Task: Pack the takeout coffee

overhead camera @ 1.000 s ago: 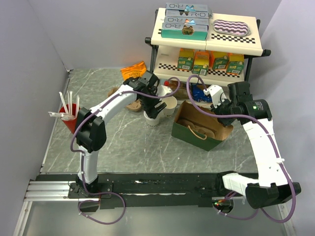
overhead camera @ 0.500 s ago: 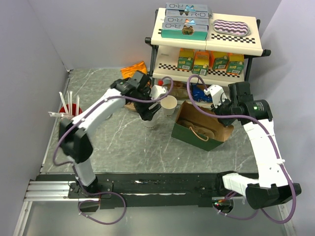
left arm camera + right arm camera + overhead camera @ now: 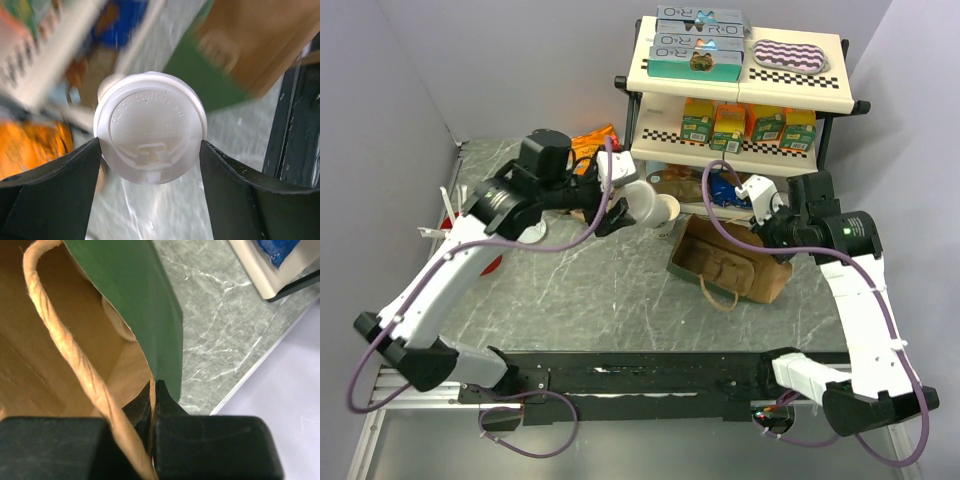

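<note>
White-lidded coffee (image 3: pixel 150 120) is held tight by the left gripper (image 3: pixel 150 146); the bag (image 3: pixel 135 305) is pinched at its edge by the right gripper (image 3: pixel 154 392).

Left gripper (image 3: pixel 150 150) grips wide; right gripper (image 3: pixel 155 390) pinched tight

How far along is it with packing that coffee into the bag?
Done: the sip lid is on the takeout coffee. In hand: the left end effector grips that cup short of the paper bag, whose rim the right end effector pinches. Left: lowering the cup into the bag.
</note>
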`<action>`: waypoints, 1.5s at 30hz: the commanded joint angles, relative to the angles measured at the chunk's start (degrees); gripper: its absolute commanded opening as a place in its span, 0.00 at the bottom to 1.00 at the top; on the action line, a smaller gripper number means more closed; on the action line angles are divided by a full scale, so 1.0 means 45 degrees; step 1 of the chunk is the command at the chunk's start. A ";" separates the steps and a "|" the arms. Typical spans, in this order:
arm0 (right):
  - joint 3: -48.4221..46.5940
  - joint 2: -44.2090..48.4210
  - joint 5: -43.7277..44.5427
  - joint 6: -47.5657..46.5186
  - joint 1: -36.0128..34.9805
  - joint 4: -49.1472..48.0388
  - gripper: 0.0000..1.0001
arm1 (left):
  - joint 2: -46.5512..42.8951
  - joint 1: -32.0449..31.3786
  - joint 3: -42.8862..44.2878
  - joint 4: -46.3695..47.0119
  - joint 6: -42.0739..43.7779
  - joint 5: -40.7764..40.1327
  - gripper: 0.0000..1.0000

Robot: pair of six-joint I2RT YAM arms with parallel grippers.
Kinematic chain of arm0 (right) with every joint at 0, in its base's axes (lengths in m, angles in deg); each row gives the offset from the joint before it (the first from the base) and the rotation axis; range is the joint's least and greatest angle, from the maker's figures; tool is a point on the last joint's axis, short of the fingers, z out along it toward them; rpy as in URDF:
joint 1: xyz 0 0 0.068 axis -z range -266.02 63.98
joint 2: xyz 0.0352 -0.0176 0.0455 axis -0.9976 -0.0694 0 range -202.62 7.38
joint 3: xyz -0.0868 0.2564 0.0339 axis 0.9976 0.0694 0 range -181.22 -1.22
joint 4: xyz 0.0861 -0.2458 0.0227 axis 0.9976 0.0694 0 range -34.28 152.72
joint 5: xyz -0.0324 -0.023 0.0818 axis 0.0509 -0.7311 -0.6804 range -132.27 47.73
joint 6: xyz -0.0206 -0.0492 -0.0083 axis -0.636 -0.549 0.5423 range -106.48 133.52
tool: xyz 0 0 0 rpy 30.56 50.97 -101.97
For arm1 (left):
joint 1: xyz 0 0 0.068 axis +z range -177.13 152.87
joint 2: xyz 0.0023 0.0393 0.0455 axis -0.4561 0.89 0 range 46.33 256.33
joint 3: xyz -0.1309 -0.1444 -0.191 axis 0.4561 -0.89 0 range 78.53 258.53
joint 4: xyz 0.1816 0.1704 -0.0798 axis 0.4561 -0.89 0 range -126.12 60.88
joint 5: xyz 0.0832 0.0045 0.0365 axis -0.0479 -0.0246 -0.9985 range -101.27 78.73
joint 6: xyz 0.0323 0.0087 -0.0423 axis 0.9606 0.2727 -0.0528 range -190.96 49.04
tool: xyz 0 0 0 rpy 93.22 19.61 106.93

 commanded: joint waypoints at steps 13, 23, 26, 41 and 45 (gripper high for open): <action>-0.0442 0.1164 0.0228 0.0388 -0.0313 0.0588 0.00 | -0.0149 -0.4731 0.1485 0.1790 0.1115 -0.0325 0.01; -0.0228 0.1515 0.0014 0.0544 -0.0313 0.0588 0.00 | 0.1705 -0.6451 0.2203 0.1187 0.2777 -0.1810 0.01; -0.0130 0.1691 -0.0045 0.0603 -0.0313 0.0627 0.00 | 0.2428 -0.6783 0.2712 0.0757 0.2953 -0.2162 0.01; 0.0144 0.2317 -0.0494 0.1247 -0.0098 0.0666 0.00 | 0.4128 -0.8288 0.2167 0.1947 0.2915 -0.7162 0.01; -0.0032 0.2238 -0.0690 0.1326 -0.0098 0.0725 0.00 | 0.4401 -0.8425 0.1893 0.2259 0.2992 -0.7865 0.01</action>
